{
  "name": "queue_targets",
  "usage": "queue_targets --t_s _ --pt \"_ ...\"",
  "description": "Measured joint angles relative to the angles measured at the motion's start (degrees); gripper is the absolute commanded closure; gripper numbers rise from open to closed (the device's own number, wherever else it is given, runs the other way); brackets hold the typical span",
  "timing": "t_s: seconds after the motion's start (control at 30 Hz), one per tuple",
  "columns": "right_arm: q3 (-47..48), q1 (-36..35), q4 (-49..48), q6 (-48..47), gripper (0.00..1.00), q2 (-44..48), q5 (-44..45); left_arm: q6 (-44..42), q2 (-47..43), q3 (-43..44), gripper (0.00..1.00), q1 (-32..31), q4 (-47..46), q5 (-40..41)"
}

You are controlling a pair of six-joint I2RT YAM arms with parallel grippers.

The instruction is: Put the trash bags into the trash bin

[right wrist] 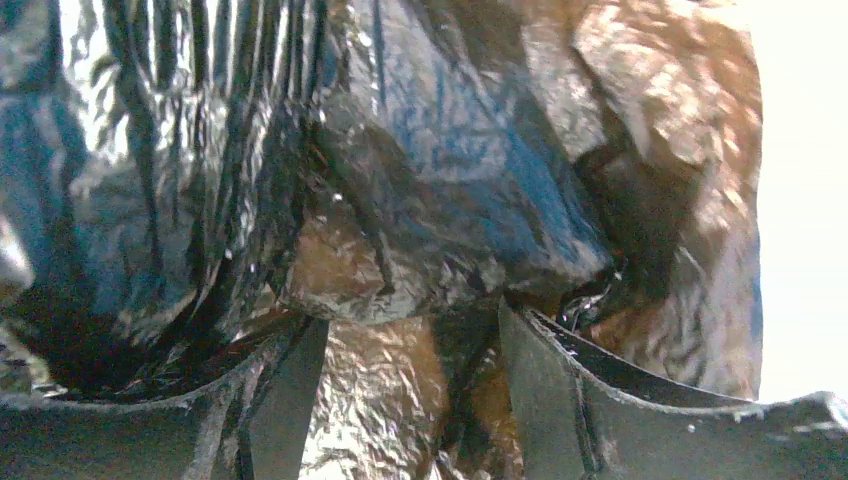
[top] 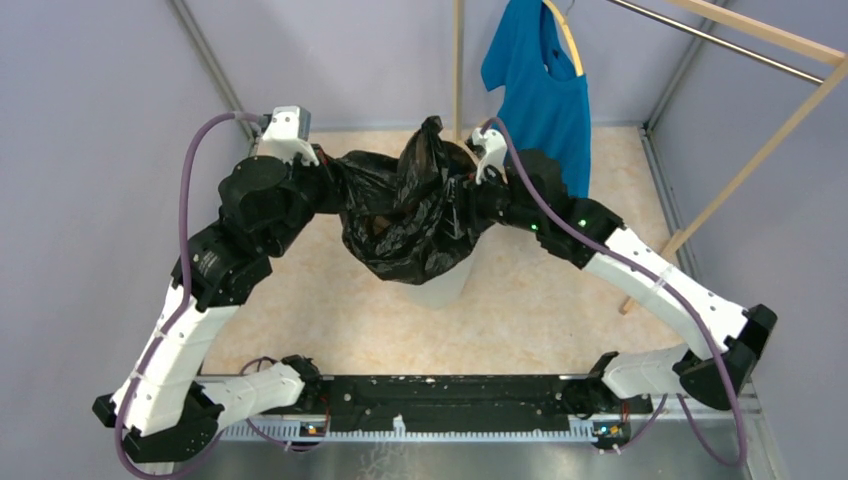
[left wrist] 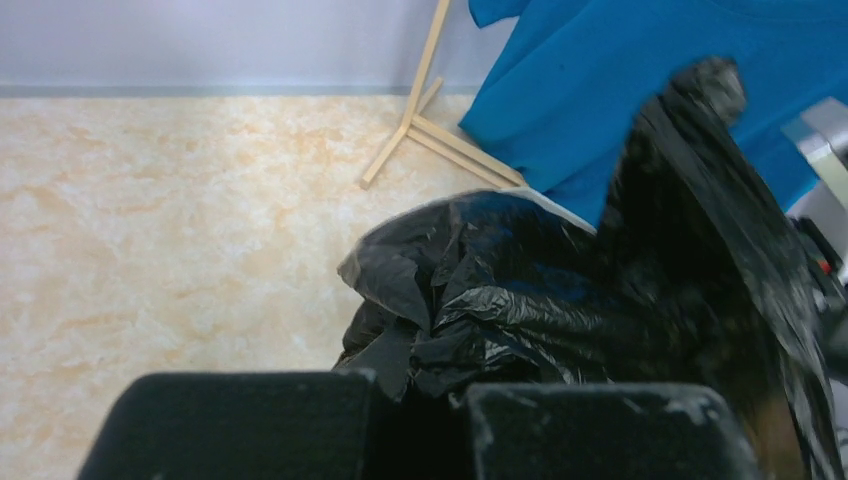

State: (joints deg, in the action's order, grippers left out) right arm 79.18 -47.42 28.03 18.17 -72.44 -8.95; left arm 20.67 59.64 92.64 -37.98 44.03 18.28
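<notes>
The crinkled black trash bag (top: pixel 410 215) hangs stretched between both arms above the white trash bin (top: pixel 440 285), of which only the lower front shows under the bag. My left gripper (top: pixel 333 168) is shut on the bag's left edge; in the left wrist view the fingers (left wrist: pixel 415 425) pinch a bunched fold of the bag (left wrist: pixel 560 300). My right gripper (top: pixel 472 192) is buried in the bag's right side. In the right wrist view its fingers (right wrist: pixel 410 390) stand apart, around a thick wad of brownish, see-through plastic (right wrist: pixel 400 200).
A blue T-shirt (top: pixel 545 90) hangs on a wooden rack (top: pixel 740 170) at the back right, just behind the right arm; the shirt (left wrist: pixel 600 80) also shows behind the bag in the left wrist view. Grey walls enclose the pale marbled table (top: pixel 300 320).
</notes>
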Motion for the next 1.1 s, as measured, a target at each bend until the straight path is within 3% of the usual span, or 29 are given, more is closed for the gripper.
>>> queue_targets --t_s 0.27,0.53,0.83,1.1 --pt "-3.80 0.00 -8.57 4.44 0.37 -3.06 10.93 3.06 -2.10 -6.97 1.00 0.00 -5.20 -1.81" --pt "-3.76 -0.04 -8.28 4.35 0.36 -5.09 15.13 2.95 6.47 -3.02 1.00 0.00 -10.38 -4.85" --pt "1.75 -0.37 3.98 3.06 0.16 -1.29 11.85 1.66 8.83 -1.29 1.00 0.00 -11.08 -4.68" --pt "9.46 -1.42 9.68 0.74 0.18 4.94 4.61 2.16 6.19 -1.27 1.00 0.02 -11.54 -4.72"
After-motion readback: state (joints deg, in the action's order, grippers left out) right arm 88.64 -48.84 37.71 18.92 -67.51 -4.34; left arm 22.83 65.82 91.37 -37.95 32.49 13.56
